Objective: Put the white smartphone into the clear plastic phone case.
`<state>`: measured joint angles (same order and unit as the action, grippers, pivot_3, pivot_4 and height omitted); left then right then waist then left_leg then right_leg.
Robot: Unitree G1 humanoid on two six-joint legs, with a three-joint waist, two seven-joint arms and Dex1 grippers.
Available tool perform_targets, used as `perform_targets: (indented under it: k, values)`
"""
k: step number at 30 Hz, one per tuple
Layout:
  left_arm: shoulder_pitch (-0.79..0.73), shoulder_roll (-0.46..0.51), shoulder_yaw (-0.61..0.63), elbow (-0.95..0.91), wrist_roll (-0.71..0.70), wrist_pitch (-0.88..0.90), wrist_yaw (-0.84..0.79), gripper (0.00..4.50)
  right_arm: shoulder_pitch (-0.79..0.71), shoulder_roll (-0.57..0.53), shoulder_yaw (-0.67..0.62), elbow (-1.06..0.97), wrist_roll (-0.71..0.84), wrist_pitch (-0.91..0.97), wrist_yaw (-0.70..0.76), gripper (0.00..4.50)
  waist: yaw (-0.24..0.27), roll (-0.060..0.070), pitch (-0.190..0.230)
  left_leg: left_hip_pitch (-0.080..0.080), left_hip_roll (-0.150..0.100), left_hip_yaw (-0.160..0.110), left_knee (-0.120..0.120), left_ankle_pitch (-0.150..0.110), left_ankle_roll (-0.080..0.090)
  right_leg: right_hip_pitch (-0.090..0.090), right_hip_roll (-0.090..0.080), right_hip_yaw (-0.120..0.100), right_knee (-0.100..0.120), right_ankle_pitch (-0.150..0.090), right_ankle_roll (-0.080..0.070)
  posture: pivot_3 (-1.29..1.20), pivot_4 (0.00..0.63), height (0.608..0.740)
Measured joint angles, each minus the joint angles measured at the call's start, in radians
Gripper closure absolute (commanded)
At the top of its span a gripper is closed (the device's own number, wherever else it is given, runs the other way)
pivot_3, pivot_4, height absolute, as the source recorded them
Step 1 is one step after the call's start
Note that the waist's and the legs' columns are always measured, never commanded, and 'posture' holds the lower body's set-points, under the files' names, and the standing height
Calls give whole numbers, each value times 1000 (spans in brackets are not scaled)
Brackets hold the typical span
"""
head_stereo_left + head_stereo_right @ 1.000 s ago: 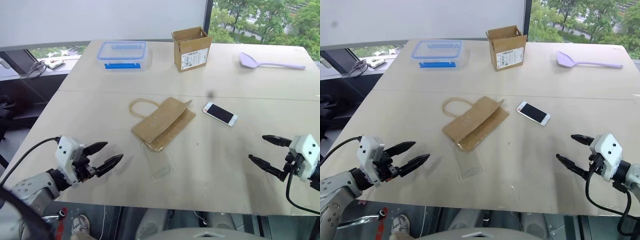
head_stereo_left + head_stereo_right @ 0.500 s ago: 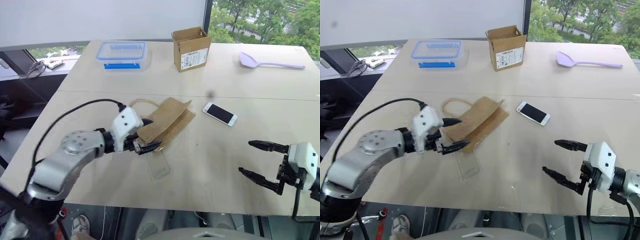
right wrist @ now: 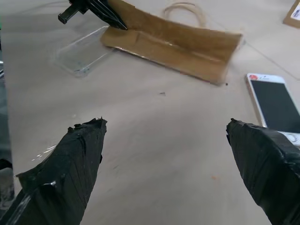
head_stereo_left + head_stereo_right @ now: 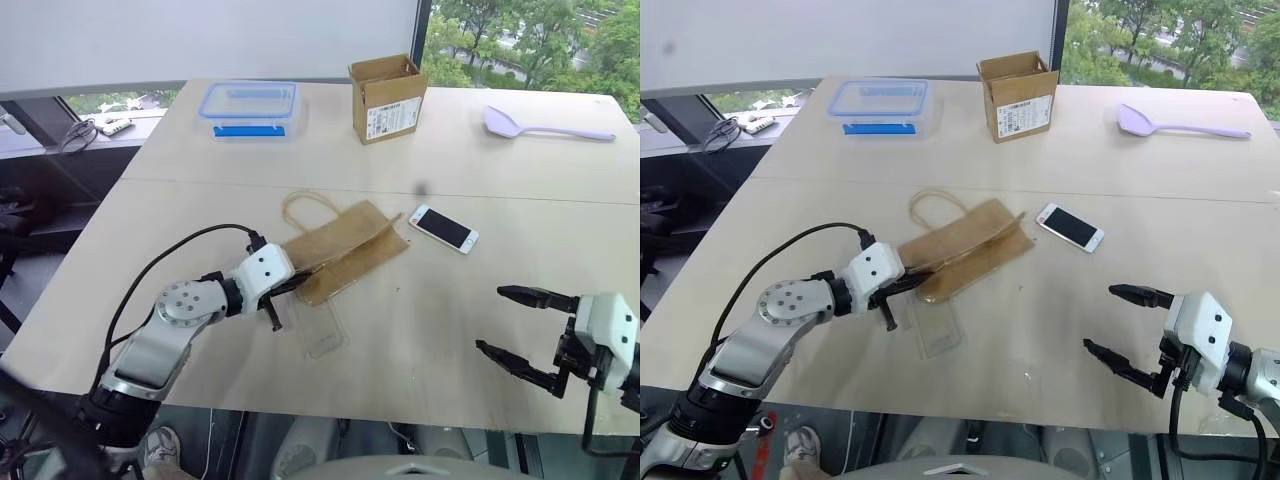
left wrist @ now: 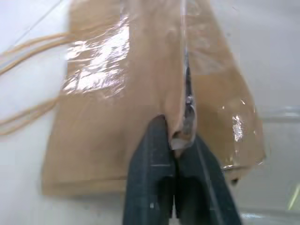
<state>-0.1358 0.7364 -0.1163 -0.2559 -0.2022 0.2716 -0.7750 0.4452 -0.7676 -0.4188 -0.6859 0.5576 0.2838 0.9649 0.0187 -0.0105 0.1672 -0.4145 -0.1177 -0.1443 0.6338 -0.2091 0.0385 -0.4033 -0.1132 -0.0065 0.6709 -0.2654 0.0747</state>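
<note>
Since a second ago, the left gripper (image 4: pixel 281 296) has come in from the table's near left corner and closed tight on the near edge of the brown paper bag (image 4: pixel 345 258). That flat bag has slid a bit toward the right edge, and its loop handles point at the far edge. The bag's near end sits right at the far end of the clear plastic phone case (image 4: pixel 318 329), so it stands in the way there. The case is a thin see-through shell with nothing in it, lying near the middle of the table's near edge. The white smartphone (image 4: pixel 443 227) lies screen up just past the bag's right end, apart from the case. The right gripper (image 4: pixel 512 327) hangs wide open by the near right corner, holding nothing. Along the far edge are a clear food box with a blue-rimmed lid (image 4: pixel 246 109), an open cardboard box (image 4: pixel 388 97) and a pale purple spoon (image 4: pixel 545 125).
</note>
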Motion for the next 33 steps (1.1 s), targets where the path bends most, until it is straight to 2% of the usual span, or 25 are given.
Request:
perform_targets:
  k: [9, 15, 21, 24, 31, 32, 33]
  values:
    - [-10, -28, 64, -13, -65, -42, -76, 4477, -159, 10, 121, 13, -91, -10, -84, 0, -4, 0, 0, 0, 0, 0, 0, 0, 0, 0, 0, 0, 0, 0, 0, 0, 150, 740]
    - [-23, -19, 25, -23, -68, -88, -173, 4477, -407, 31, 330, 67, -246, -25, -150, 0, -6, 0, 0, 0, 0, 0, 0, 0, 0, 0, 1, 0, 0, 0, 0, 0, 150, 740]
    - [-57, -17, -20, -7, -35, -172, -249, 4477, -605, 17, 501, 146, -337, -4, -120, 0, -5, -1, 0, -1, -1, 0, 0, 1, -2, 0, 3, -2, -1, 0, 0, 0, 150, 740]
    - [-68, -23, -45, -6, -18, -216, -270, 4500, -682, 9, 578, 224, -394, 3, -94, 801, -7, -1, 0, -1, -1, 0, 0, 2, -4, 0, 4, -1, -1, 0, 0, 0, 150, 740]
    - [-65, -27, -38, -9, -26, -212, -267, 4500, -698, -4, 604, 282, -399, 4, -33, 4239, -7, -1, 0, -1, 0, -1, 0, 2, -3, 0, 5, -1, -1, 0, 0, 0, 150, 740]
    - [-61, -27, -28, -14, -53, -189, -269, 4245, -698, -4, 604, 282, -393, 5, -30, 4500, -8, 0, 0, -1, 0, -1, 0, 1, -1, 0, 5, -1, -1, 0, 0, 0, 150, 740]
    - [-56, -27, -17, -27, -82, -159, -269, 3960, -698, -3, 603, 282, -389, 8, -30, 4500, -9, 0, 0, -1, 0, -1, 0, 1, -1, 0, 5, -1, -1, 0, 0, 0, 150, 740]
